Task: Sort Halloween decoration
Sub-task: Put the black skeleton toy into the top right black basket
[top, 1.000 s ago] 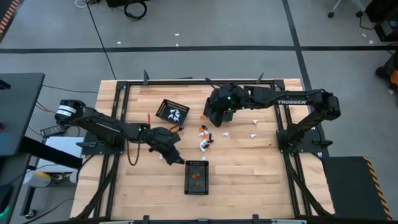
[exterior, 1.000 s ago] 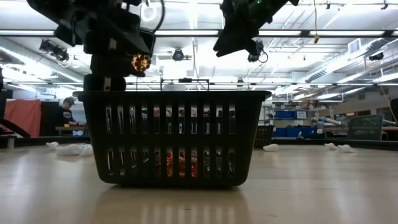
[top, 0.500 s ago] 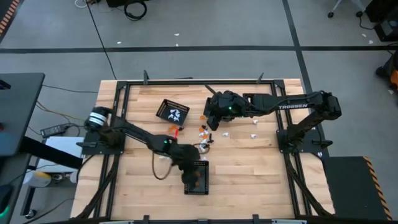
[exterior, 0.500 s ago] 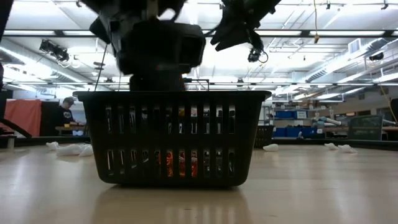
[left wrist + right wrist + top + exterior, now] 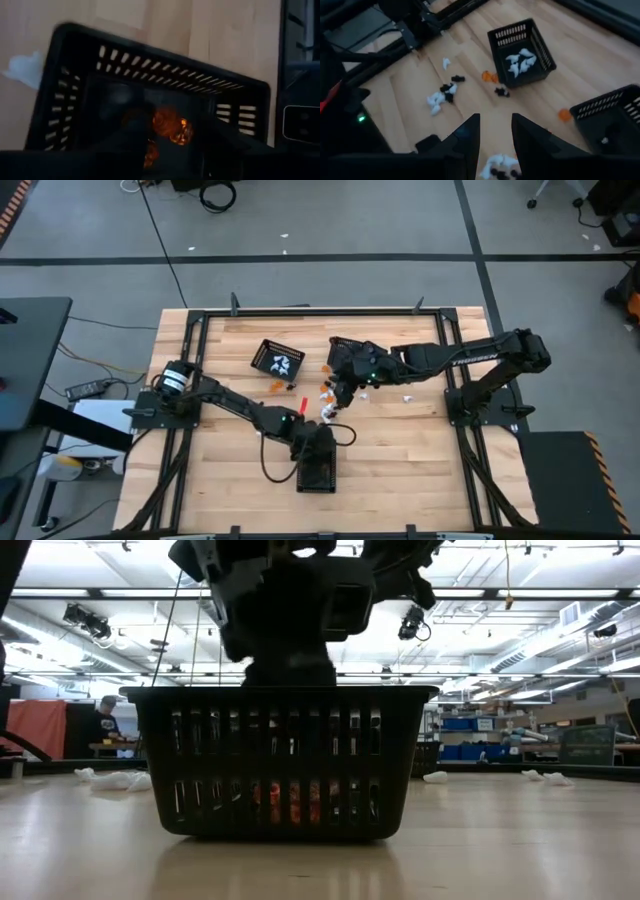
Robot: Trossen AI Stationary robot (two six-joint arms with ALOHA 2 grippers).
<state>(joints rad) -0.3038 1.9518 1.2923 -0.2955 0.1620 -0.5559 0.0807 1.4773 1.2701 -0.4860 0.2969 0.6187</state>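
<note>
Wooden tabletop [image 5: 400, 450]: left hand [image 5: 318, 448] hovers released over the 6 o'clock basket [image 5: 317, 470] of orange trinkets [image 5: 170, 125], drop likely done; right hand [image 5: 345, 392] parted, empty, above centre scattered trinkets [image 5: 442, 95], must descend next

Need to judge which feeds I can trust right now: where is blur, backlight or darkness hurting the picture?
Low view: bright ceiling lights behind turn the basket and the left gripper above it into dark silhouettes. Left wrist view: soft and dim, only the orange trinket in the basket glows. Right wrist view: dusky, the right gripper blurred, but the white trinkets readable. High view: evenly lit.
</note>
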